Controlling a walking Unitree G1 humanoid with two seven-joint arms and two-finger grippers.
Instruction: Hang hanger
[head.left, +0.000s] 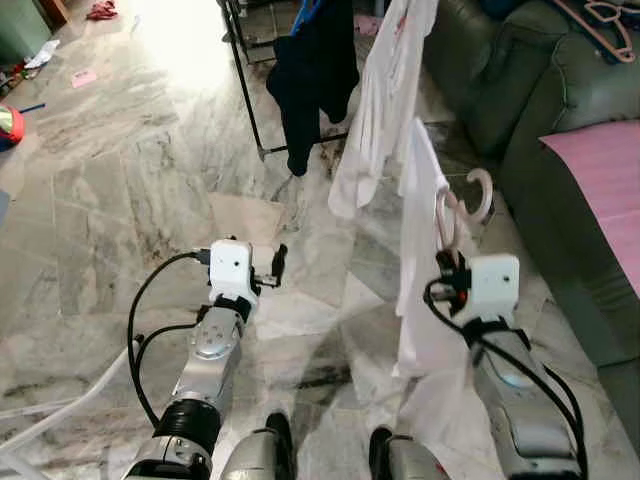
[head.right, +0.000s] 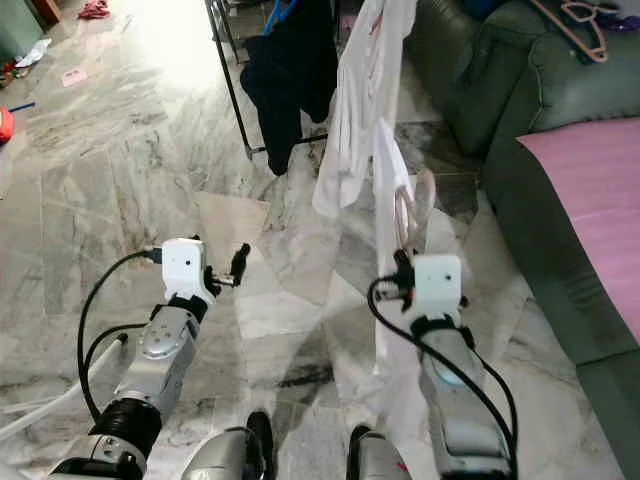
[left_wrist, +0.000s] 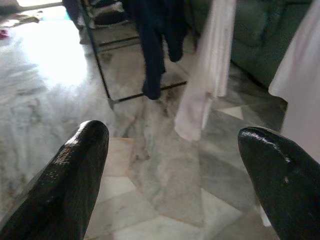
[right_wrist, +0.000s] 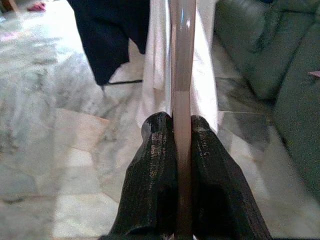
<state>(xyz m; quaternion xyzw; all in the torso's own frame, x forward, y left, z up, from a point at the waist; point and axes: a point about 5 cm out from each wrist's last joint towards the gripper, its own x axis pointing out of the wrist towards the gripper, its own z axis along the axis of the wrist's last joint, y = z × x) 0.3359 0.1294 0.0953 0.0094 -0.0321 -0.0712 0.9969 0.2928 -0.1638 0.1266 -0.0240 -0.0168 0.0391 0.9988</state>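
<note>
Right wrist view: right gripper (right_wrist: 181, 135) pinches the pink hanger (right_wrist: 181, 60) carrying a white garment (head.left: 420, 250), near the drying rack (head.left: 245, 90). Left gripper (left_wrist: 175, 165) is spread, empty, at left.

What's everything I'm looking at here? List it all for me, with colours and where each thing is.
Hanger: one, pink, carrying a white garment, clamped in the right gripper.
Clothes rack: one, black metal, ahead on the floor.
Dark garment: one, navy, hanging at the rack.
White shirt: one, hanging beside the dark garment.
Sofa: one, dark green, to the right.
Pink cloth: one, lying on the sofa.
Spare hangers: pink, on the sofa back.
Floor: grey-white marble.
Left gripper: black fingers, open, empty.
Right gripper: black fingers, shut on the hanger.
</note>
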